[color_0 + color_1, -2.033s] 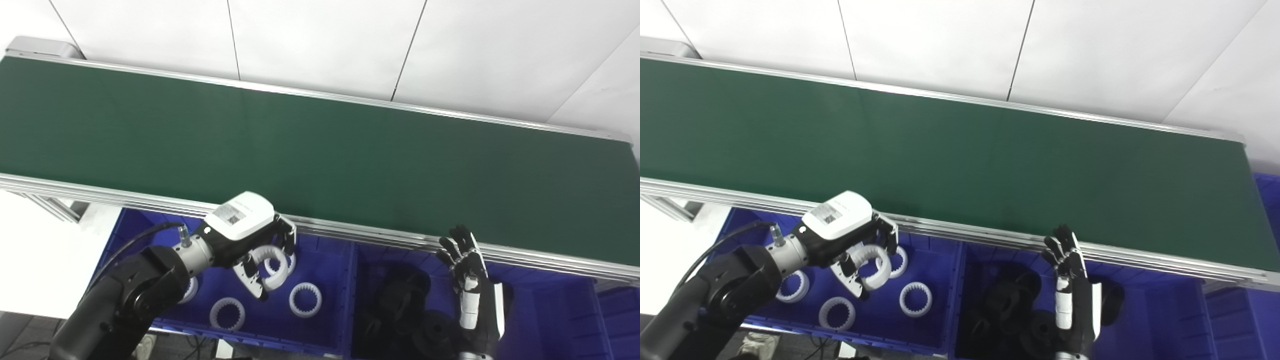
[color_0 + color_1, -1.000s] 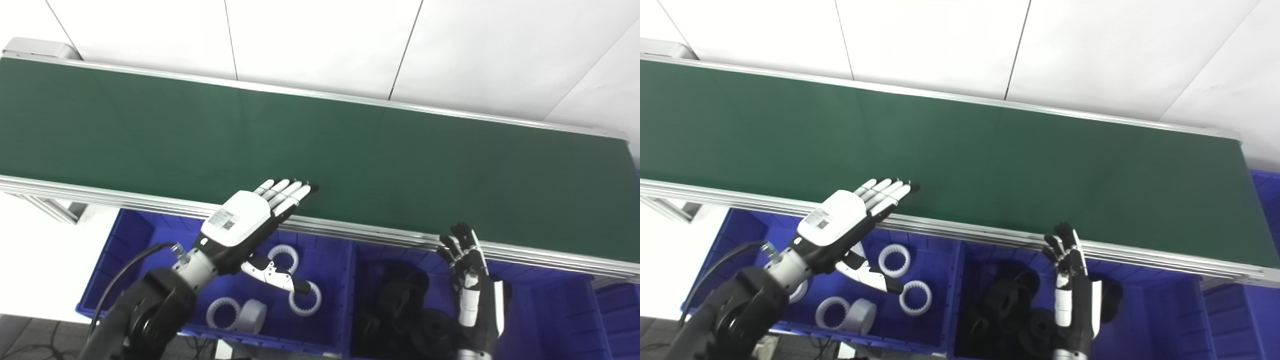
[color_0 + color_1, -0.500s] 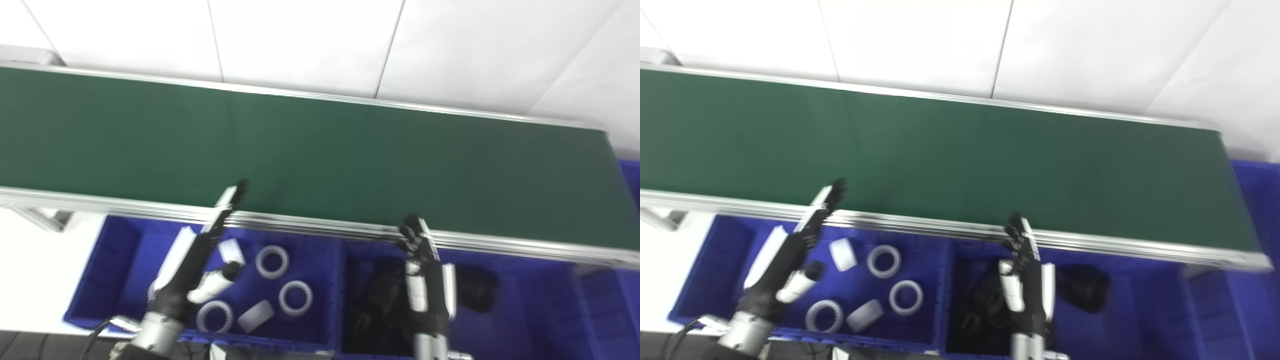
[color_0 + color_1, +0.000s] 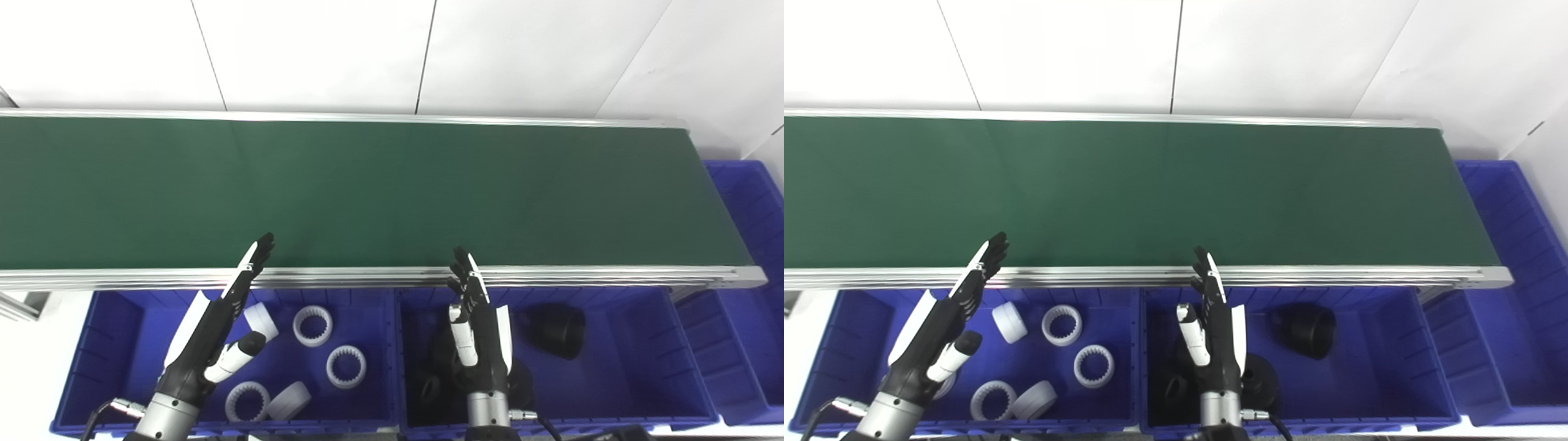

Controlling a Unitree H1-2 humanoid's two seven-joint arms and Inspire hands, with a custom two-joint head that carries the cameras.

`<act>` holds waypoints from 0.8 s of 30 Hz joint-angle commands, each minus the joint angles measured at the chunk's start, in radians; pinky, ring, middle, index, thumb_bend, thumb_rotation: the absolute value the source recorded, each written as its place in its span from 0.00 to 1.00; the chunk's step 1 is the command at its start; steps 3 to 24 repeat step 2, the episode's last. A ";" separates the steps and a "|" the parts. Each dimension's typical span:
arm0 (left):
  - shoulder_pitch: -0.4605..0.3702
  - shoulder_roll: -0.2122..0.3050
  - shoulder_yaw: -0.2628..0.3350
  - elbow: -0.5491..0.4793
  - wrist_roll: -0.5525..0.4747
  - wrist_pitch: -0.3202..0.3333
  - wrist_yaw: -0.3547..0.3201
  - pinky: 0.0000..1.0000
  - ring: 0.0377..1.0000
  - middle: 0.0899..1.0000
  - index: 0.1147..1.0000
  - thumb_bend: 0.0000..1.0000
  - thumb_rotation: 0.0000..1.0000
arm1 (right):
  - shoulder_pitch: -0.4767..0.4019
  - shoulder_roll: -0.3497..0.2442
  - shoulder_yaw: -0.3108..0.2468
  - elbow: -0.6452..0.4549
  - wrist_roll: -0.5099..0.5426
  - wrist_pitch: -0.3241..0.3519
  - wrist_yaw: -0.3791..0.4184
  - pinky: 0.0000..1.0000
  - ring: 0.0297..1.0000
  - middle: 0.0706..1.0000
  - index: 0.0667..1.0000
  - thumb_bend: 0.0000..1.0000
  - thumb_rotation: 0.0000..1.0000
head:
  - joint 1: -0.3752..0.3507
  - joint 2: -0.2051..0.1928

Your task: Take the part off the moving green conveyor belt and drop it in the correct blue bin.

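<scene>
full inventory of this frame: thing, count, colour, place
belt: 1, green, across the middle, nothing on it
left bin: 1, blue, under the belt's near edge
white parts: at least 5 visible, white, in left bin; mostly toothed rings
middle bin: 1, blue, right of left bin
black parts: several, black, in middle bin; count unclear
right bin: 1, blue, at the belt's right end, contents not visible
left hand: open, over left bin
right hand: open, over middle bin

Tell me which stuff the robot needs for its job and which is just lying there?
Needed: green conveyor belt, left hand, right hand, bin of white rings, bin of black parts.

Just there: white wall panels, far-right blue bin.
</scene>
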 commanded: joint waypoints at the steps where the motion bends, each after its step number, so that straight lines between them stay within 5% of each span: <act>1: 0.008 -0.016 0.010 -0.051 0.010 -0.045 0.028 1.00 1.00 1.00 1.00 0.81 1.00 | 0.015 -0.003 0.005 -0.042 0.005 -0.037 -0.015 0.86 0.93 0.94 0.92 0.79 0.98 | -0.001 -0.001; 24: 0.015 -0.026 0.015 -0.058 0.018 -0.052 0.041 1.00 1.00 1.00 1.00 0.80 1.00 | 0.021 -0.008 0.004 -0.048 0.009 -0.037 -0.015 0.85 0.93 0.94 0.92 0.79 0.98 | 0.027 -0.001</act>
